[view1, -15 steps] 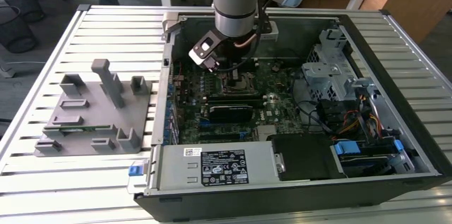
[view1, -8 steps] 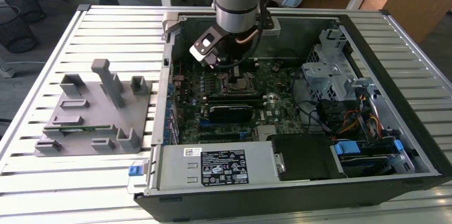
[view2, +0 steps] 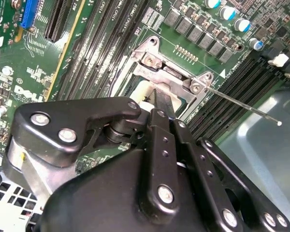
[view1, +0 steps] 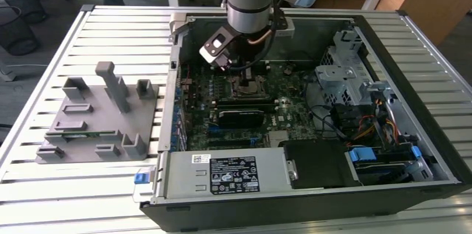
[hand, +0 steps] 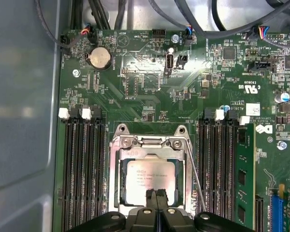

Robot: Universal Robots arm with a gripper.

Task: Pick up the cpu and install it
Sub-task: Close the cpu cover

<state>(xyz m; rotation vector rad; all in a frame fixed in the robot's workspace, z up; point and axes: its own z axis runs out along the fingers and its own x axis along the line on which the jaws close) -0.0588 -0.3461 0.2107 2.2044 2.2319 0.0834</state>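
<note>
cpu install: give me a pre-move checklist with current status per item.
1. cpu lies flat inside the socket frame: ok.
2. Gripper shut at the cpu's edge, not clamping it: ok.
3. Socket lever latched: not ok, it stands out over the memory slots.
4. cpu fully seated on its contacts: cannot tell.
5. Cables clear of the socket frame: ok.

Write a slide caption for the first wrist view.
Closed claw over one edge of the cpu, which lies in the socket frame on the green motherboard.
</note>
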